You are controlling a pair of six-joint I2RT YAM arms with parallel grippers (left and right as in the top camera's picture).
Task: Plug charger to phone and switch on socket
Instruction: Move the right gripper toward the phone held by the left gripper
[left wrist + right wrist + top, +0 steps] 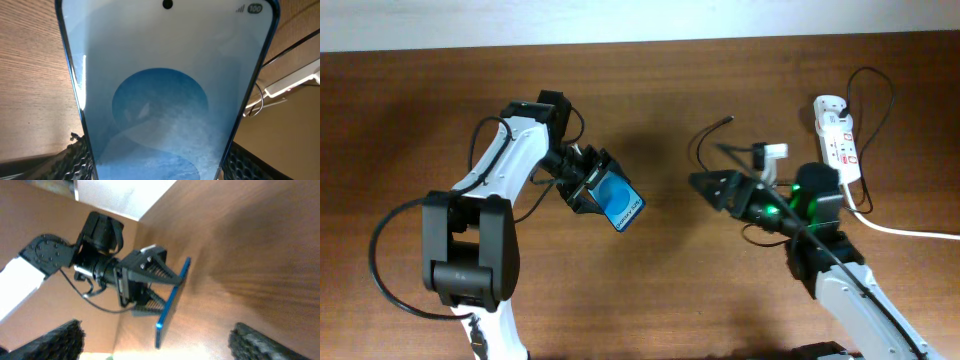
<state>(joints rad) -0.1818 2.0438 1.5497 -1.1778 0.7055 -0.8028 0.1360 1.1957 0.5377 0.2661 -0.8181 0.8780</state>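
Two robot arms work at one desk [660, 290] — the left arm [505, 165] and the right arm [850, 290]. Each ends in one gripper, so there are two: the left gripper [588, 185] and the right gripper [705, 187]. With two jaws apiece, that makes four jaws in all. There is one phone [618, 201]. There is one socket [838, 138], a single white strip, and its red switch marks are too small to count. One charger [712, 126] shows — a thin black cable with one free tip. There is one thick white cord [910, 231]. Green lights glow on the right arm.
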